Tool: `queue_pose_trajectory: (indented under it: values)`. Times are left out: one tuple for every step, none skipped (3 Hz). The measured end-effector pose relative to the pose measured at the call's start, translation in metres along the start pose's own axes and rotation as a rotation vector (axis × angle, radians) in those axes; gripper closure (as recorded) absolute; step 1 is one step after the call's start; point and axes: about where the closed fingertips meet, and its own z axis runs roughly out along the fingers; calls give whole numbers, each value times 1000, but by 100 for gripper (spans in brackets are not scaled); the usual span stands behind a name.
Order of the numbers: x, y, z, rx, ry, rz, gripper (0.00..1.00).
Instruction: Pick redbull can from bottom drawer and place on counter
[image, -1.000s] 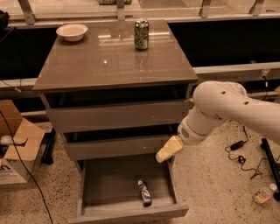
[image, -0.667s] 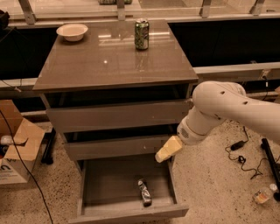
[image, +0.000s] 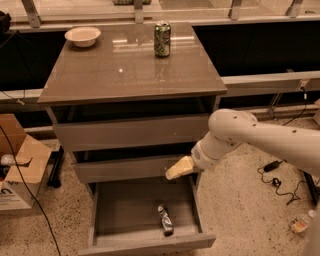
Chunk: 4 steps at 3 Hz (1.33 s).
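Silvery redbull can (image: 165, 220) lies on its side in the open bottom drawer (image: 120, 210), right of centre, close to the front wall, with its long axis roughly front-to-back. Nothing is touching it. The hand (image: 180, 168) hangs above the drawer box at the right end of the middle drawer front (image: 125, 169) and carries nothing; can't tell whether it's apart or together. Key relation: the can sits below the hand, toward the drawer front and slightly left. My read is that the next move is down and forward, closing across the can's narrow width, i.e. left-right. Risk: a round can on its side may roll if nudged. Farther back, the surface (image: 125, 75), the drop-off target, holds a green can (image: 162, 39) and a pale bowl (image: 83, 36) near its rear edge.
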Motion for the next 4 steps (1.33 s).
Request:
queue_pose_trajectory:
  values:
    - [-10,-6,52,-37,28,86,0]
    - [-12,-7,106,-93,62,159,0]
    - [-21,-8,161,-152,67,233,0]
    - [-12,-10,178,-161,91,246,0]
